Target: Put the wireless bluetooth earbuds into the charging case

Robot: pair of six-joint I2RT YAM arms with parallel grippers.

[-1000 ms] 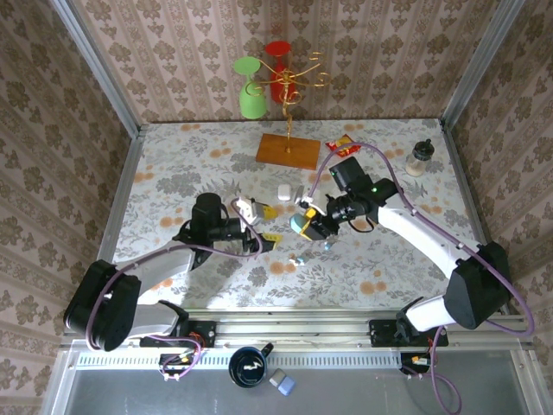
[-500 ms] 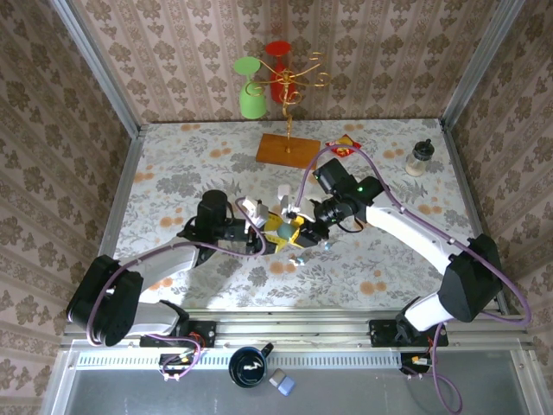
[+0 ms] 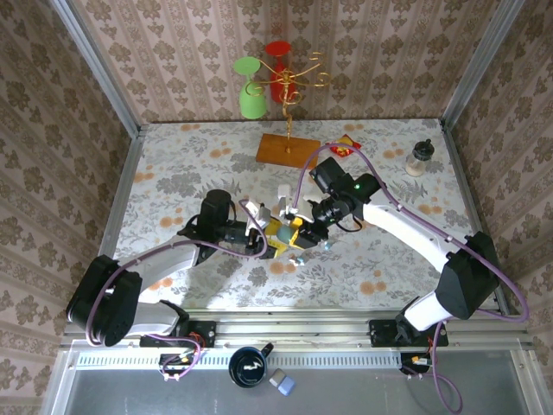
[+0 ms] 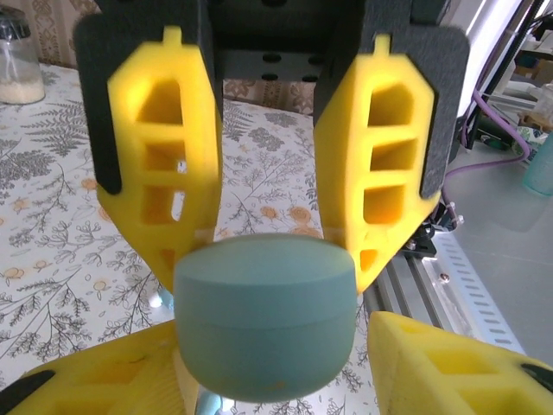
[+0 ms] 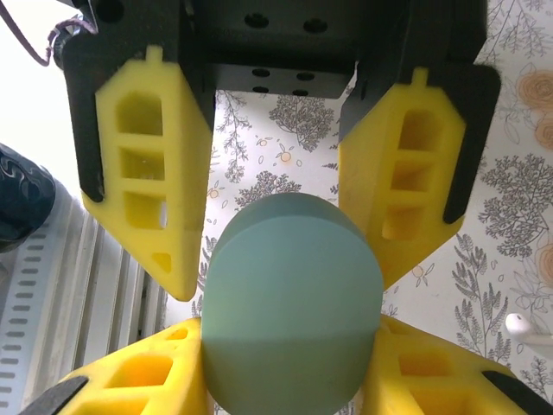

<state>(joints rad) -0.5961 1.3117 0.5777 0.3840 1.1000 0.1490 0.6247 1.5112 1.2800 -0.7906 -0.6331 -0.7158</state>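
A pale-blue, rounded charging case [image 3: 290,227] hangs above the table between both grippers, its lid closed. My right gripper [image 3: 304,230] is shut on it, and both yellow pads press its sides in the right wrist view [image 5: 289,346]. My left gripper [image 3: 275,235] faces it from the other side and is still closing on the same case [image 4: 263,320]. A white earbud [image 5: 527,327] lies on the tablecloth to the right of the case. A small pale-blue earbud [image 3: 295,259] lies on the cloth just below the two grippers.
A wooden-based rack [image 3: 288,150] with a green and a red glass stands at the back centre. A red-yellow packet [image 3: 343,147] and a small jar [image 3: 421,158] lie at the back right. A small white case [image 3: 283,192] lies behind the grippers.
The right arm carried the blue case leftward. The left gripper moved right to meet it and its jaws narrowed around the case.
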